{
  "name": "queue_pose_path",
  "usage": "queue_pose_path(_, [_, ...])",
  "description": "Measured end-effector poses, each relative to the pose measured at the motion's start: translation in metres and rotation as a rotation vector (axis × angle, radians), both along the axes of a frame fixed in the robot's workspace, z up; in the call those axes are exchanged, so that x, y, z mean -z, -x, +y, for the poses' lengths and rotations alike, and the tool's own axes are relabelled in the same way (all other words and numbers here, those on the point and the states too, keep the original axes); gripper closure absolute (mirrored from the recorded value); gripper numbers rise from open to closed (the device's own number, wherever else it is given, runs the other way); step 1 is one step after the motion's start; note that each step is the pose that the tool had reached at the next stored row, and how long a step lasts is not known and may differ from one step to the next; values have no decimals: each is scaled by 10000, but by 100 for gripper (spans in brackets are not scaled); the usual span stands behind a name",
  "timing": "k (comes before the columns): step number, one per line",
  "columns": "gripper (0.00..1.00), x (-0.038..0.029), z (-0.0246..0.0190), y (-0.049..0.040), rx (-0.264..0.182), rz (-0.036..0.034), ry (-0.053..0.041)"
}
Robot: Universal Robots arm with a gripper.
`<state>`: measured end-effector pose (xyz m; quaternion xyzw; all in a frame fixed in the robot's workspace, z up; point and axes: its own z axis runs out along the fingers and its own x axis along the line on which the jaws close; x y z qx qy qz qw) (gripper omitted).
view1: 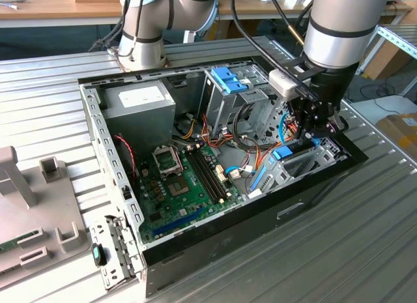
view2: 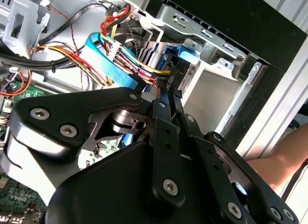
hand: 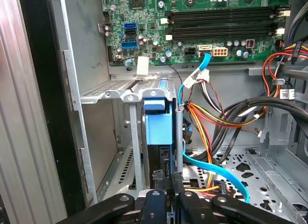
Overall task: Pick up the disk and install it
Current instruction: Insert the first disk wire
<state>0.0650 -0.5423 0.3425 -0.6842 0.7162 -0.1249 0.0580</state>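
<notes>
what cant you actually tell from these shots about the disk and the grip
- Disk: in the first wrist view the blue frame shows in its bay; the metal body is hidden by the bay walls.
- Pincer: the fingertips meet the disk's edge, contact hidden by links.
- Exterior view: the arm covers the bay's far end.

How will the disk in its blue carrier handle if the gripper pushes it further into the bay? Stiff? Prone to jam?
The disk looks rigid, so probably no flex. It stands on edge between metal bay walls, so it could bind if tilted. Cables alongside might snag.
</notes>
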Motion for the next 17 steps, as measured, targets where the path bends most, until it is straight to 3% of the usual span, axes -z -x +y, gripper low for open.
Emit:
queue_pose_path(6, [83,0,0,0,-146,1,2])
queue_pose_path(17, [83,85,1,0,-147,1,3])
